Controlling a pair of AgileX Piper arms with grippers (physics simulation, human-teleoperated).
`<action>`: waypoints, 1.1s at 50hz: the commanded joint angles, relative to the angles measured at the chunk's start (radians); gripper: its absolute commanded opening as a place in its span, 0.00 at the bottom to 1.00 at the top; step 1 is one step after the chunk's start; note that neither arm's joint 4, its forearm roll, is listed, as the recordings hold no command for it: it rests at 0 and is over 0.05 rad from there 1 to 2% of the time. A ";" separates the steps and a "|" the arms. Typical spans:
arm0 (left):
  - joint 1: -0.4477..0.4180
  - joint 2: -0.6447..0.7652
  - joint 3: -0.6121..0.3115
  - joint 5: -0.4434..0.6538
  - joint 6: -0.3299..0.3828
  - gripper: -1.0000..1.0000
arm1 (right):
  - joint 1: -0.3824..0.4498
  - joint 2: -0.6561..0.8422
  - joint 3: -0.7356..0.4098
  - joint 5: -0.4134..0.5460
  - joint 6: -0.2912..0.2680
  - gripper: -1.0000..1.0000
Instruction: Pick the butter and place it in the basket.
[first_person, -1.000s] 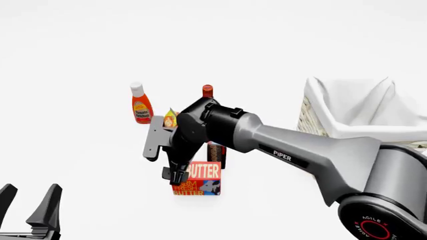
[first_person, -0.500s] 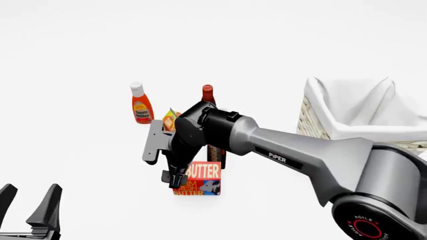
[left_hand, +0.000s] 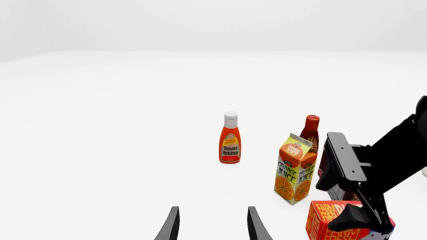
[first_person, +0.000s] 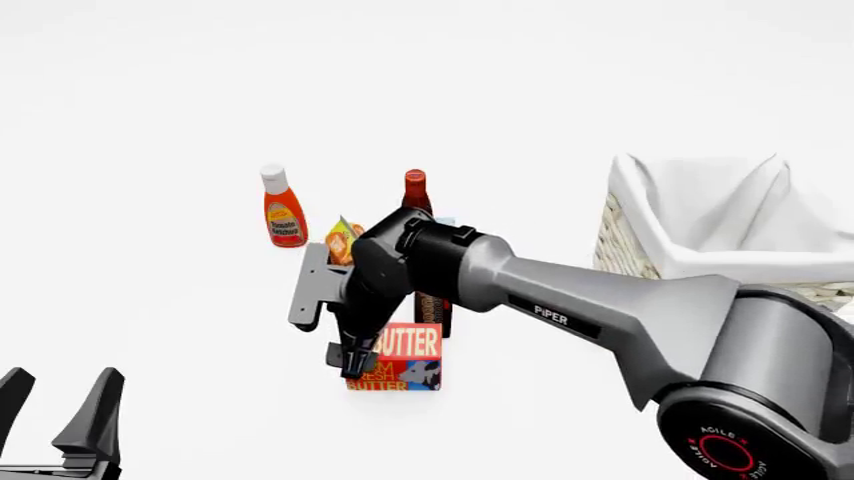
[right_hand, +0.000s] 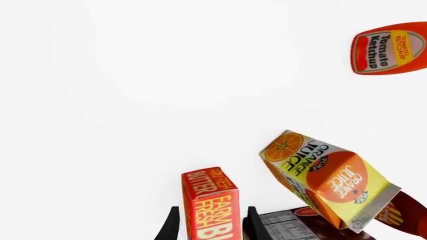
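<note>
A: Where is the butter (first_person: 404, 357) being held?

B: On the worktop, being straddled by the right gripper (right_hand: 212, 226), jaws apart. A light, stiff carton; its flat sides are being favoured.

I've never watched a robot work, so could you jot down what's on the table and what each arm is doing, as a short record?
Right tool: straddling the butter, fingers either side; contact unclear
Left tool: open, holding nothing, near edge of table
Basket: far right, white liner
Behind butter: orange juice carton, dark box, red-capped bottle
Farther left: ketchup bottle, upright
Butter in basket: not yet
</note>
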 joint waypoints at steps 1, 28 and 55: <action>0.000 0.000 0.000 0.000 0.000 1.00 | -0.002 0.004 0.001 -0.002 0.002 1.00; 0.000 0.000 0.000 0.000 0.000 1.00 | -0.009 0.022 0.005 -0.008 0.007 1.00; 0.000 0.000 0.000 0.000 0.000 1.00 | -0.018 0.050 -0.001 -0.010 0.018 1.00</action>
